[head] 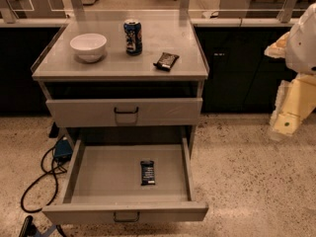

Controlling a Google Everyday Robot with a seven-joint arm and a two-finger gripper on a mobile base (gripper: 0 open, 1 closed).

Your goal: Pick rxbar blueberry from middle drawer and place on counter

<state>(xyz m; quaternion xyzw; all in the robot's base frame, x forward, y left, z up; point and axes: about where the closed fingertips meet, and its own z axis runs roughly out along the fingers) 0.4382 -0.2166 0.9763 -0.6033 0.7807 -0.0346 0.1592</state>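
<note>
Rxbar [147, 172] lies flat on the floor of the middle drawer [163, 211], a little right of centre, long axis running front to back, dark wrapper with pale lettering facing up. It touches no wall of the drawer, and nothing else lies beside it.

Middle drawer: pulled far out, whole floor exposed, front panel nearest the camera with its dark bracket handle [126, 216] at mid-width.

Top drawer [168, 111]: out only slightly, front panel just proud of the cabinet frame; its inside is not visible.

Worktop [118, 65], the grey top of the cabinet with thin raised side rims, carries three items:
- white bowl [88, 47], left side, upright.
- blue can [133, 37], upright, near centre toward the back, just right of the bowl and apart from it.
- dark bar [166, 60], flat, right of the can toward the front edge, lying at an angle.

Gripper [286, 122]: at the right edge of the view on the cream-coloured arm, over the speckled floor [247, 172], well apart from the cabinet and from the rxbar, well above the height of the worktop. It is fully open. Nothing is seen in it.

Left of the cabinet, on the floor: small blue box [62, 148] with a black cable [39, 177] looping away from it.

Behind the cabinet: rear bench [217, 21] with dark fronts below.
</note>
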